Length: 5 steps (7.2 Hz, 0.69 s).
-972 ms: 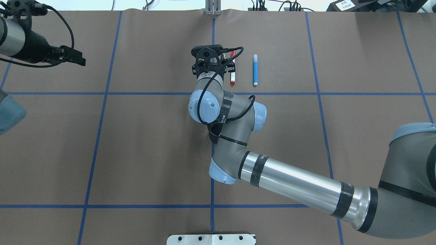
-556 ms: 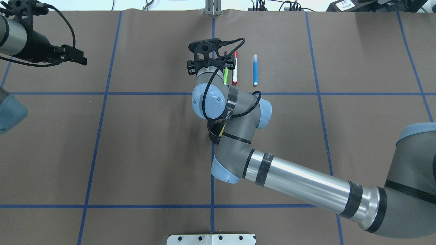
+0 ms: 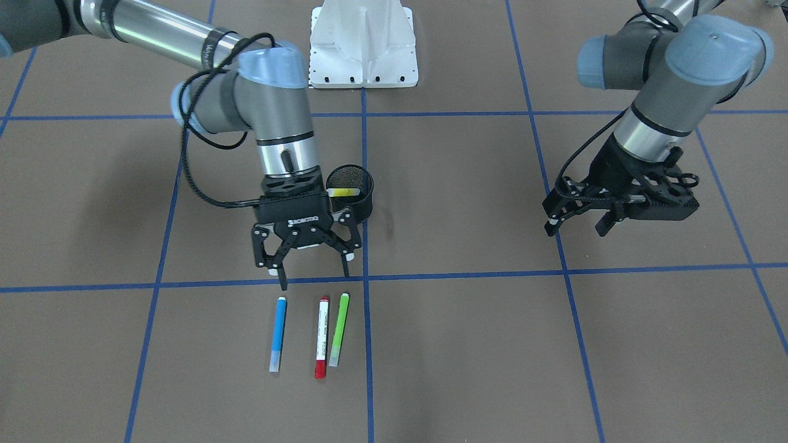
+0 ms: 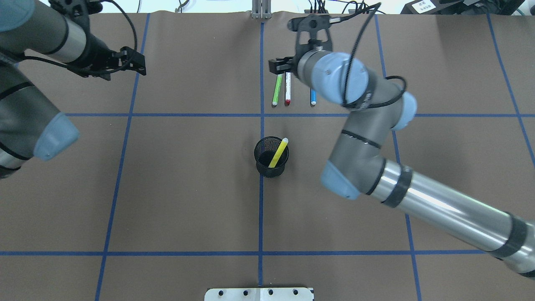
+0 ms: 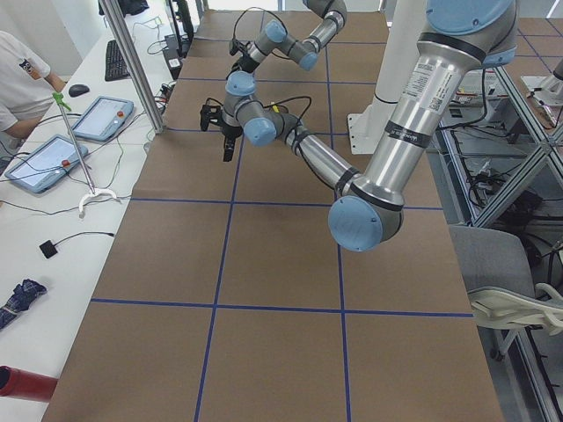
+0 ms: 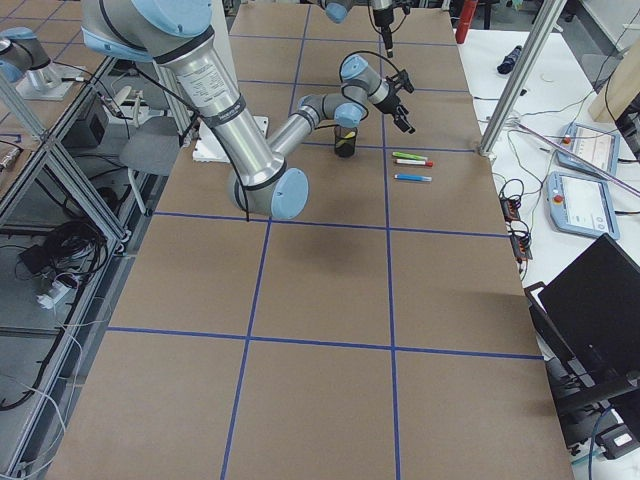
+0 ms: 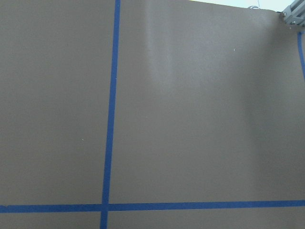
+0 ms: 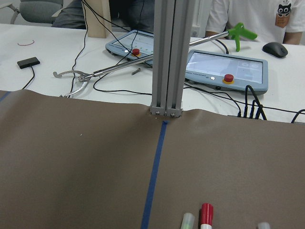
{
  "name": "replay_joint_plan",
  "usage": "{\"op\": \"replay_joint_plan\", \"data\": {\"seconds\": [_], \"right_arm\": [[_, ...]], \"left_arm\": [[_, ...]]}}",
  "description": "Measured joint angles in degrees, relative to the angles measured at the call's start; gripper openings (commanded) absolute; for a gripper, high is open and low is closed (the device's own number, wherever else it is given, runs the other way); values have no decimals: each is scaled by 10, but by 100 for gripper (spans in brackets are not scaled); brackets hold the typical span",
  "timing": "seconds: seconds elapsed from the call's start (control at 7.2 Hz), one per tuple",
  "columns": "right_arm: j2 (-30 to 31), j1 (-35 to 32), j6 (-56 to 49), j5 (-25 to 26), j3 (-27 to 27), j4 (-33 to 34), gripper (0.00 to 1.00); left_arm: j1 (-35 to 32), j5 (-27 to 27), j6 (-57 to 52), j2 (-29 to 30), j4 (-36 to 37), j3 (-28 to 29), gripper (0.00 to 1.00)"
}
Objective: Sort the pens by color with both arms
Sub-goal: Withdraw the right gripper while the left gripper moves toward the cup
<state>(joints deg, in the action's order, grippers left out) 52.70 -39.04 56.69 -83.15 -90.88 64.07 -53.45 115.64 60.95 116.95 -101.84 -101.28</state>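
- Across the brown surface (image 4: 179,188), blue tape lines mark out a grid of large squares.
- The right arm (image 4: 359,138) reaches in from its own side to the far middle of the surface. Its tool (image 3: 315,280) points slantwise, about halfway between down and level, raised off the surface. The fingers are spread wide with nothing between them. In the front view it shows between the cup and the row of lying pens.
- The left arm (image 3: 665,86) stands on its own side, well apart from the pens. Its tool (image 3: 574,231) is spread too and holds nothing.
- A black mesh cup (image 4: 271,167) stands upright on the centre tape line, and the yellow pen (image 4: 278,153) leans inside it with its top end over the rim.
- Three pens lie side by side on the surface, beyond the cup from the robot. The light green pen (image 3: 339,329) is nearest the centre line, the white pen with red cap (image 3: 321,337) is just beside it, and the blue pen (image 3: 278,334) is a little further off.
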Motion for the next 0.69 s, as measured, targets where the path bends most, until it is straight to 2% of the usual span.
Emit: {"op": "replay_joint_plan", "data": {"seconds": [0.28,0.56,0.69], "right_arm": [[104,-87,-1,-164,-71,9,100],[187,-177,-21,-311,-73,8,100],[216,-215,-57,-361,-63,8,100]], "left_arm": [[46,-41,39,72,111,-4,99],[107,-93,76,166,239,5,99],[135,-113,86,212,276,20,99]]}}
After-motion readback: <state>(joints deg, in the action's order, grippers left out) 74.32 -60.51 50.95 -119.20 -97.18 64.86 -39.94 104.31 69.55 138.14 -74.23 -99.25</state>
